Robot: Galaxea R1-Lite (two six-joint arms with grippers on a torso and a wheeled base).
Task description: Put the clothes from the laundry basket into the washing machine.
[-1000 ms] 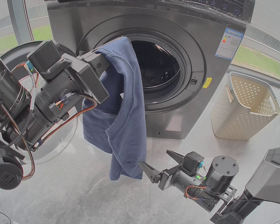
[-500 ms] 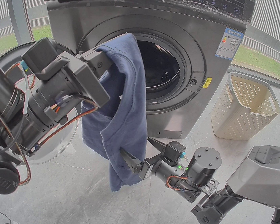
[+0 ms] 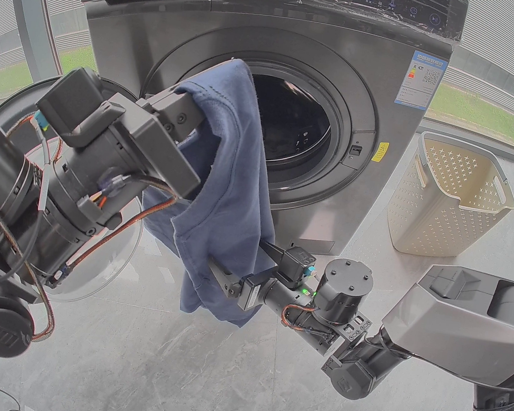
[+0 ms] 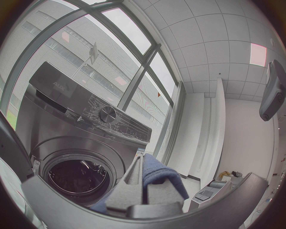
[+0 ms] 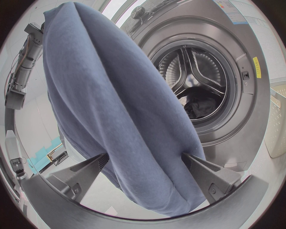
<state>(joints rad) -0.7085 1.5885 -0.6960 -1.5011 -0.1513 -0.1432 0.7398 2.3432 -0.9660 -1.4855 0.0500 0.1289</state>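
The shirt point(image 3: 232, 206) hangs at the centre of the head view, long axis vertical. Its top is clamped in the left gripper point(image 3: 182, 109) at upper left, just in front of the drum point(image 3: 296, 124). The right gripper point(image 5: 144, 157) is nearer the shirt's lower end. Its fingers are spread either side of the hanging cloth, not closed on it. From there the drum mouth lies up and right.

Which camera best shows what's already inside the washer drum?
The right wrist view: the drum is lit, with a dark garment lying at its bottom. In the head view the blue shirt partly hides it; in the left wrist view it is dim, contents unclear.
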